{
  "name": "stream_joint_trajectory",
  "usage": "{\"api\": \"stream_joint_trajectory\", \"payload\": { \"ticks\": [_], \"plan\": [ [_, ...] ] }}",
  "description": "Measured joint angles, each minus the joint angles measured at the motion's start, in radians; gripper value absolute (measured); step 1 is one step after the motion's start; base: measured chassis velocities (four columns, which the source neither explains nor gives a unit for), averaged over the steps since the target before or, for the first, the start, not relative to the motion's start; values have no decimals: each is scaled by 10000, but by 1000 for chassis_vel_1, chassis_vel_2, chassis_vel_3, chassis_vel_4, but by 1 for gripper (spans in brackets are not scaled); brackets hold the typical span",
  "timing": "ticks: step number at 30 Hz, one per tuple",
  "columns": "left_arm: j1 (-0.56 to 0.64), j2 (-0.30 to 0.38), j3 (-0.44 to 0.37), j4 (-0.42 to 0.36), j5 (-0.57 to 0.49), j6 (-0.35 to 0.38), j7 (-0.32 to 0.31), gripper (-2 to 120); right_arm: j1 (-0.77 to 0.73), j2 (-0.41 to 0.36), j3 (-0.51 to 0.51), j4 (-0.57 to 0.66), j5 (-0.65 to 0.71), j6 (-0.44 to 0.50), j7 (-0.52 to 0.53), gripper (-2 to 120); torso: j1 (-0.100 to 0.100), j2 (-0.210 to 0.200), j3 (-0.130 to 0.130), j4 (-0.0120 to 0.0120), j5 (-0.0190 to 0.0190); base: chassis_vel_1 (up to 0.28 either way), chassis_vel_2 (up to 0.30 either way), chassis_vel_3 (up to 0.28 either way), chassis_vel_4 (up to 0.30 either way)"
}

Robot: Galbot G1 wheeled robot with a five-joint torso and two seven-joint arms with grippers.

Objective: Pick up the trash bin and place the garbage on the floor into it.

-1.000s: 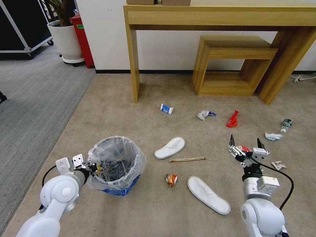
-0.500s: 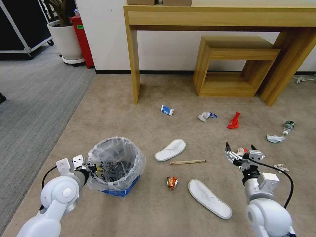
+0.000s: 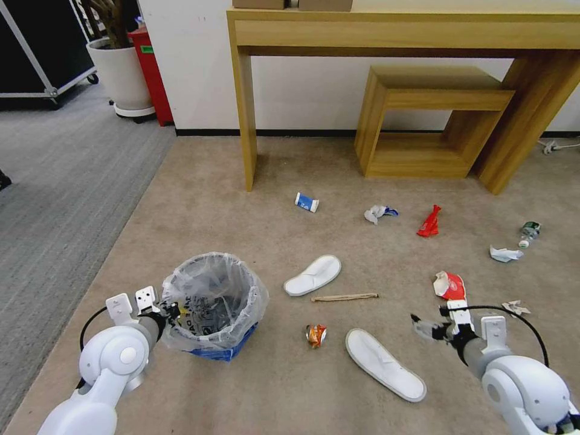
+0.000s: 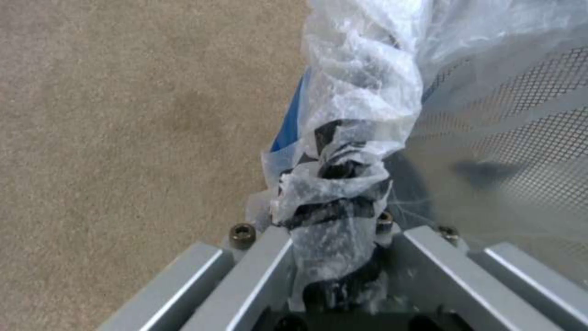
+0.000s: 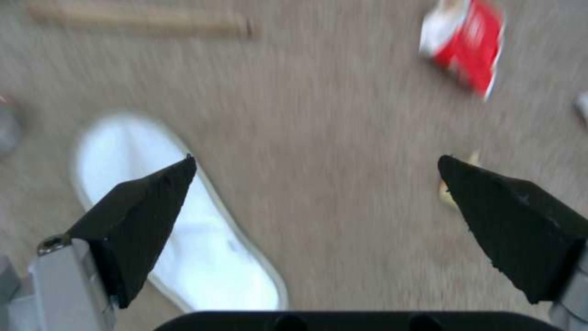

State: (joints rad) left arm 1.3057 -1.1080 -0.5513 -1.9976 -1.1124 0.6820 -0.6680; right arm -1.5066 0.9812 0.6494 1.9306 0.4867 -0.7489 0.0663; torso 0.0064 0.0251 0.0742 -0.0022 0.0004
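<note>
The blue trash bin (image 3: 212, 302), lined with a crinkled clear bag, stands on the carpet at the left. My left gripper (image 3: 170, 310) is shut on the bag at its rim, and the plastic is bunched between the fingers (image 4: 334, 193). My right gripper (image 3: 432, 321) hangs open low over the carpet, its fingertips spread wide (image 5: 316, 159). It sits between a white slipper (image 3: 385, 364) (image 5: 183, 230) and a red-and-white wrapper (image 3: 450, 285) (image 5: 468, 50). More garbage lies around: a second slipper (image 3: 312, 275), a wooden stick (image 3: 344, 296), a crushed can (image 3: 315, 334).
Farther off lie a red wrapper (image 3: 429, 221), crumpled paper (image 3: 377, 212), a blue-and-white pack (image 3: 306, 202), a small bottle (image 3: 528, 231) and paper scraps (image 3: 502, 254). A wooden table (image 3: 244, 103) and low shelf (image 3: 423, 121) stand against the wall. Grey carpet lies to the left.
My right gripper has drawn back toward me and dropped lower, still open, uncovering the red-and-white wrapper on the floor. The left gripper keeps its hold on the bin.
</note>
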Motion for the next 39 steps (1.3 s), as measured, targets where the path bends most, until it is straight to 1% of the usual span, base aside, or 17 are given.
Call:
{"api": "stream_joint_trajectory", "payload": {
  "ticks": [3, 4, 10, 11, 14, 15, 16, 17, 18, 19, 24, 27, 32, 35, 39],
  "plan": [
    [-27, -160, 24, 79, 98, -9, 3, 0, 177, -163, -733, -736, -162, 2, -240, 100, 0, 1, 0, 0, 1, 0, 0, 0, 0],
    [-27, -160, 24, 79, 98, -9, 3, 0, 177, -163, -733, -736, -162, 2, -240, 100, 0, 1, 0, 0, 1, 0, 0, 0, 0],
    [93, -322, -10, 110, 293, -73, 17, 0, 545, -380, -1755, -1347, -687, 208, -496, 100, 0, 1, -1, 0, -4, 0, 0, 0, 0],
    [93, -322, -10, 110, 293, -73, 17, 0, 545, -380, -1755, -1347, -687, 208, -496, 100, 0, 1, -1, 0, -4, 0, 0, 0, 0],
    [150, -409, -44, 100, 373, -102, 37, 0, 845, -415, -2275, -1741, -820, 411, -509, 100, 0, 1, 0, 1, -4, 0, 0, 0, 0],
    [150, -409, -44, 100, 373, -102, 37, 0, 845, -415, -2275, -1741, -820, 411, -509, 100, 0, 1, 0, 1, -4, 0, 0, 0, 0],
    [157, -431, -50, 100, 406, -112, 43, 0, 949, -418, -2513, -1904, -858, 581, -487, 100, 0, 0, -1, 1, -4, 0, 0, 0, 0],
    [157, -431, -50, 100, 406, -112, 43, 0, 949, -418, -2513, -1904, -858, 581, -487, 100, 0, 0, -1, 1, -4, 0, 0, 0, 0],
    [168, -473, -53, 107, 458, -122, 67, 0, 1098, -407, -2816, -2156, -936, 922, -455, 100, 0, 0, 0, 0, -1, 0, 0, 0, 0],
    [178, -512, -53, 116, 503, -129, 74, 0, 1200, -372, -3032, -2304, -1008, 1073, -429, 100, 0, 0, 0, 0, -2, 0, 0, 0, 0],
    [224, -610, -54, 134, 626, -163, 99, 0, 1397, -297, -3447, -2522, -1164, 1228, -443, 100, 0, 1, -1, 0, -3, 0, 0, 0, 0],
    [320, -667, -61, 128, 725, -193, 132, 0, 1659, -175, -3848, -2892, -1352, 1522, -424, 100, 0, 1, 0, 0, -2, 0, 0, 0, 0],
    [379, -672, -105, 77, 735, -202, 146, 0, 1867, -53, -4157, -3162, -1462, 1657, -399, 100, 0, 0, -1, 1, -4, 0, 0, 0, 0],
    [450, -657, -171, 40, 742, -238, 156, 0, 2165, 20, -4504, -3593, -1650, 1919, -386, 100, 0, 1, 0, 1, -4, 0, 0, 0, 0],
    [523, -678, -183, 22, 780, -256, 169, 0, 2400, 47, -4722, -3896, -1707, 2151, -345, 100, 0, 1, -1, 1, -5, 0, 0, 0, 0]
  ]
}}
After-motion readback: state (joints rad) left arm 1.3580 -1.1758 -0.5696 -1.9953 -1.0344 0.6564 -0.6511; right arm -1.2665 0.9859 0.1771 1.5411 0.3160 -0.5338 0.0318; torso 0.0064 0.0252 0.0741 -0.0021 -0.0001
